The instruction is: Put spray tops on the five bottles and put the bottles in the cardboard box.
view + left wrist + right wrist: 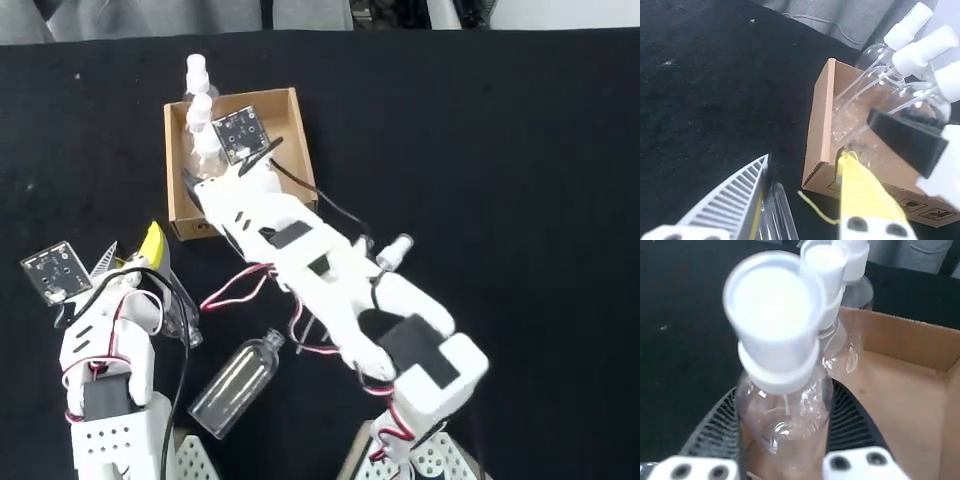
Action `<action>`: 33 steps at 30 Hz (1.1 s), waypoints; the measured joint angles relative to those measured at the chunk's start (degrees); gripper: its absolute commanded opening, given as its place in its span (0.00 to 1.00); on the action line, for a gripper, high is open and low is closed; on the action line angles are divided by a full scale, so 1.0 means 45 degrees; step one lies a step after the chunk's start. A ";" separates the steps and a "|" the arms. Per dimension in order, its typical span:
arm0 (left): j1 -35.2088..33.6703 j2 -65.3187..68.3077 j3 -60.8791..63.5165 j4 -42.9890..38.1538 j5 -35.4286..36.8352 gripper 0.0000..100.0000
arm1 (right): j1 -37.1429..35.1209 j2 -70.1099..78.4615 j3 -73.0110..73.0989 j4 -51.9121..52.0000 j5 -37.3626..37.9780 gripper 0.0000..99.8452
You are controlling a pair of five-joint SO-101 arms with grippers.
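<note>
Clamping a capped bottle (785, 420) in the cardboard box (232, 97) beside two more capped bottles (197, 72), our right hand (212, 170) is closed on it, while our left hand is part open and empty just outside the box.

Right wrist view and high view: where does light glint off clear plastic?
Right wrist view: glints on the clear plastic bottle with white spray top between the fingers. High view: streaks along the uncapped clear bottle lying on the black table.
</note>
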 measured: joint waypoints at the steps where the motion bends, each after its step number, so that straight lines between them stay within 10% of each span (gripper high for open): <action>1: 0.0000 0.0000 0.0000 0.0000 0.0000 0.21 | 0.0000 0.0137 -0.0059 0.0000 0.0000 0.04; 33: 0.0000 0.0000 0.0000 0.0000 0.0000 0.21 | -0.0078 0.0606 -0.0098 0.0391 0.0410 0.32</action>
